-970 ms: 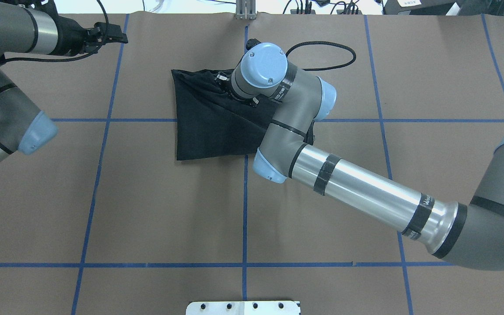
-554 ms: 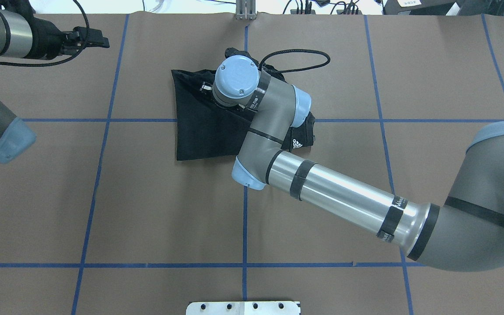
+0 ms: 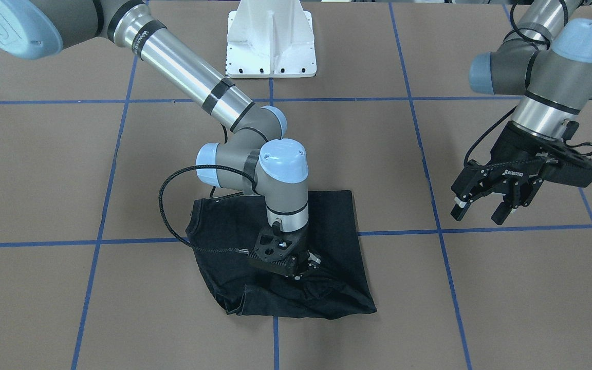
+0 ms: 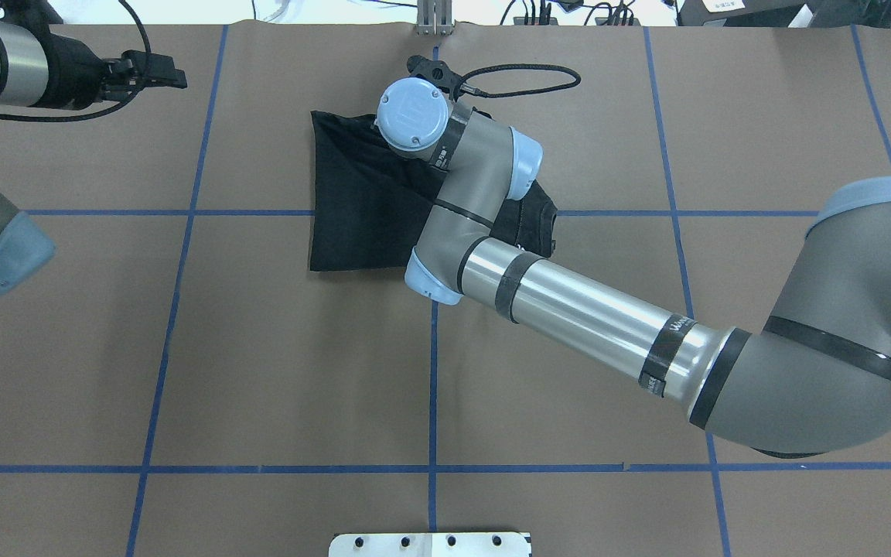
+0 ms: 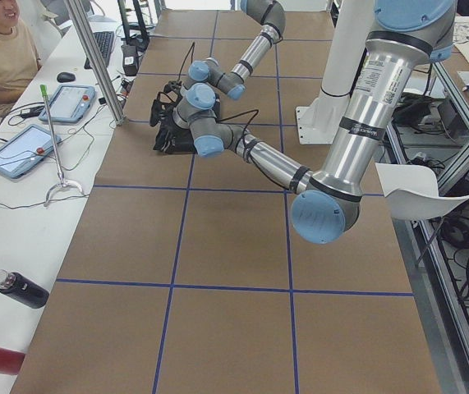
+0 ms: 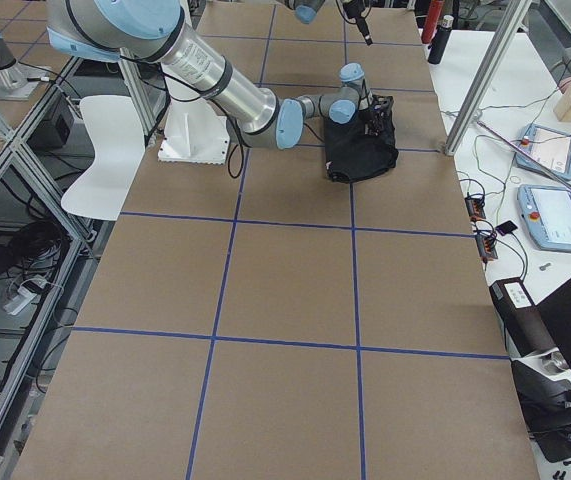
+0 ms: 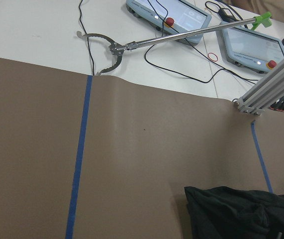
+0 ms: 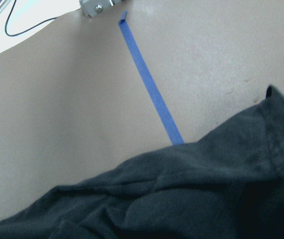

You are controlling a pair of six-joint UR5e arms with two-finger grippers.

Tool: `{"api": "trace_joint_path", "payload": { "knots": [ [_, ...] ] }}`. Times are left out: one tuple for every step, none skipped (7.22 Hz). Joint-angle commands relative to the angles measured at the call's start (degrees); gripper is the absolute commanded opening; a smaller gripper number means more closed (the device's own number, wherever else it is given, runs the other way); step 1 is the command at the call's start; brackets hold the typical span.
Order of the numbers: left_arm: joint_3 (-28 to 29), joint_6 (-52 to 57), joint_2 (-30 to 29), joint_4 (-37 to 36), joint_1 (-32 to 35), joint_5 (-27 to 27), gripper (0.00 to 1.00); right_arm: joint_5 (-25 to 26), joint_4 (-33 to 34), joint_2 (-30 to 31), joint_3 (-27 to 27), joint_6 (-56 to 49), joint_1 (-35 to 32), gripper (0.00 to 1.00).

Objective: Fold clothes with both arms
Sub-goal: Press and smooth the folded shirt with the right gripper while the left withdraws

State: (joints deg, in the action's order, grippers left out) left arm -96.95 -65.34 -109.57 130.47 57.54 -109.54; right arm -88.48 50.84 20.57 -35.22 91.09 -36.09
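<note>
The black T-shirt [image 3: 337, 221] lies part-folded and bunched on the brown table, near its far edge; it also shows in the overhead view [image 4: 353, 209] and in both wrist views [image 7: 241, 214] [image 8: 181, 199]. My right gripper [image 3: 302, 268] points down and is pressed into the shirt's bunched far edge, shut on a fold of cloth. In the overhead view the right wrist [image 4: 413, 116] hides it. My left gripper [image 3: 480, 213] is open and empty, held above bare table well off to the shirt's side; it also shows in the overhead view [image 4: 161, 73]. The chest logo is hidden.
The white base pedestal [image 3: 270, 46] stands at the robot's side of the table. Past the far edge are an aluminium post [image 4: 434, 19], tablets [image 7: 171, 12], a grabber tool [image 7: 181, 37] and cables. An operator [image 5: 0, 49] sits there. Blue tape lines [image 4: 182, 255] grid the table.
My right wrist has moved toward the far edge, pulling the shirt's fold with it. My left arm has drawn back to the left.
</note>
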Motion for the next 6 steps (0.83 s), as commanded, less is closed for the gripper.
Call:
{"api": "trace_joint_path", "payload": {
  "knots": [
    [-0.3,-0.2,0.4,0.0,-0.1,0.0,1.0,1.0,-1.8,-0.7,2.3,0.1,-2.4,0.0],
    [-0.3,-0.2,0.8,0.0,-0.1,0.1,1.0,0.1,-1.7,-0.7,2.3,0.0,-3.6,0.0],
    [-0.3,-0.2,0.8,0.0,-0.1,0.2,1.0,-3.2,-1.6,-0.7,1.7,-1.0,-4.6,0.0],
    [-0.3,-0.3,0.9,0.0,-0.1,0.3,1.0,-7.6,-0.1,-0.7,-0.1,-2.0,-5.9,0.0],
    [-0.3,-0.3,0.9,0.0,-0.2,0.3,1.0,-10.9,3.8,-0.2,-3.1,-6.3,-6.8,0.0],
    [-0.3,-0.4,0.8,0.0,-0.3,0.2,1.0,-12.0,11.3,0.5,-7.8,-7.8,-6.9,0.0]
  ]
}}
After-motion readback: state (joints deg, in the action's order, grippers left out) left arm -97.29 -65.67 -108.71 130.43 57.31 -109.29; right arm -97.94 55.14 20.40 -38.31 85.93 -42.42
